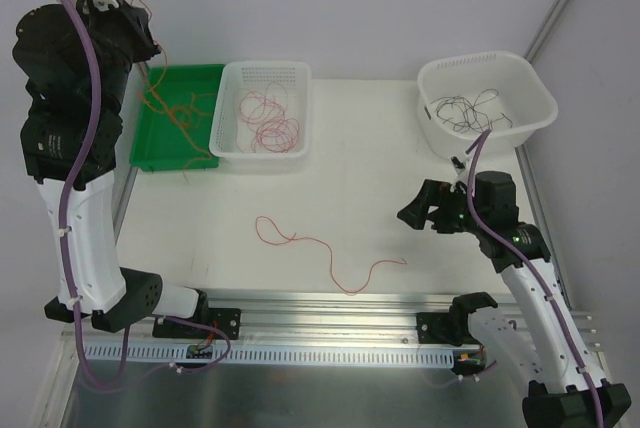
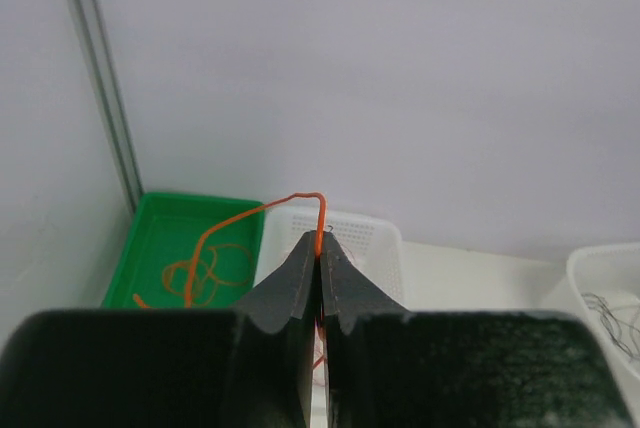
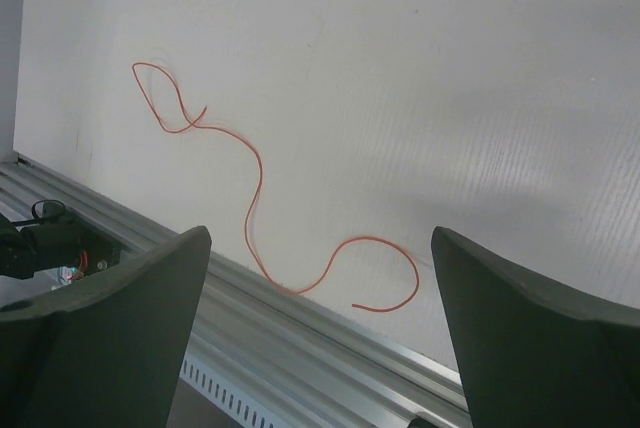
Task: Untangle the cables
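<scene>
Cables (image 1: pixel 268 120) look mostly sorted by colour to me. The reds are in the white mesh basket (image 1: pixel 262 164), and an orange pile (image 1: pixel 180 113) sits in the green tray (image 1: pixel 150 160) right against the basket's left side. The black wires (image 1: pixel 480 108) are in the white tub (image 1: pixel 538 98), well off to the basket's right.

That leaves two strays. One orange wire (image 2: pixel 300 195) is pinched in my left claw (image 2: pixel 320 248), which is squeezed fully together, high above the tray. The wire arcs over and hangs down toward the pile. One red wire (image 3: pixel 255 183) lies flat on the table (image 1: pixel 380 168) in front of the basket. My right claw (image 3: pixel 320 238) hovers over it, spread wide with nothing in it.

Here's what worries me. I've only got the orange one by the very tips, so it could slide out. Its tail runs into the pile too, so it might hook a loop and haul the whole nest over the rim, maybe in with the reds.

The red one is worse, I think. It's hair-thin and flat on the board, so my fingers may shut on nothing or just shove it. Its near bend sits just beside the aluminium rail (image 3: pixel 280 318), and a bad nudge could push it into a slot. The far end crosses itself, so tugging one end could cinch a knot.
</scene>
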Available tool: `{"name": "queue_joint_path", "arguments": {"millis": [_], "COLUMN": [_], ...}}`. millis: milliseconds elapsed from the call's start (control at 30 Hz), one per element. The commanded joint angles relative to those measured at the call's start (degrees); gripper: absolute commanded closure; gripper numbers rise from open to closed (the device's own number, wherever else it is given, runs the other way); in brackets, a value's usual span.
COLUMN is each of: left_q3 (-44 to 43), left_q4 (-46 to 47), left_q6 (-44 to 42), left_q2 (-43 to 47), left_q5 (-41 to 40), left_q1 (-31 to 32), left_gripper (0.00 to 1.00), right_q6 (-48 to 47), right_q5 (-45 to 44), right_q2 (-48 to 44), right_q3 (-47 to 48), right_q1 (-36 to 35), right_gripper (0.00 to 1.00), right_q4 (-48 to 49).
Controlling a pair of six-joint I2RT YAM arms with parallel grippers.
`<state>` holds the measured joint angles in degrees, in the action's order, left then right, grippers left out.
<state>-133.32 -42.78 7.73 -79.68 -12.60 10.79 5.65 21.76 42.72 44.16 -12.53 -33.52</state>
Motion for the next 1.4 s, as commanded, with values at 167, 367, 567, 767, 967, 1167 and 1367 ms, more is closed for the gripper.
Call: {"name": "queue_joint_path", "arguments": {"millis": [167, 367, 567, 767, 967, 1167, 1367], "left_q3": [-1.9, -1.9, 1.3, 8.5, 14.1, 21.2, 27.8], "left_q4": [15.9, 24.7, 31.0, 34.5, 34.7, 34.8, 34.0], "left_q6": [-10.5, -16.8, -20.7, -16.8, -13.4, -11.9, -5.6], "left_q2": [-1.4, -3.0, -5.7, -9.6, -16.4, -22.8, -29.4], "left_q5": [-9.2, -10.9, -10.3, -6.6, -2.0, 0.2, 8.0], "left_q1": [-2.0, -2.7, -5.0, -10.4, -15.3, -17.5, -20.5], "left_gripper": [0.97, 0.95, 1.00, 1.00, 1.00, 1.00, 0.88], "right_q6": [-2.8, -3.1, -3.3, -3.6, -3.8, -4.0, -4.0], "right_q5": [3.6, 3.2, 3.1, 2.9, 2.7, 2.5, 2.3], "right_q2": [-3.4, -2.9, -1.8, -1.1, -0.4, 1.0, 1.5], "right_q3": [-2.6, -2.9, -2.7, -3.0, -3.6, -3.4, -3.7], "right_q1": [-0.7, -0.7, -0.7, -0.7, -0.8, -0.8, -0.7], "right_gripper": [0.03, 0.03, 0.03, 0.03, 0.03, 0.03, 0.03], "right_q4": [-3.3, -3.8, -3.6, -3.4, -3.5, -3.4, -3.4]}}
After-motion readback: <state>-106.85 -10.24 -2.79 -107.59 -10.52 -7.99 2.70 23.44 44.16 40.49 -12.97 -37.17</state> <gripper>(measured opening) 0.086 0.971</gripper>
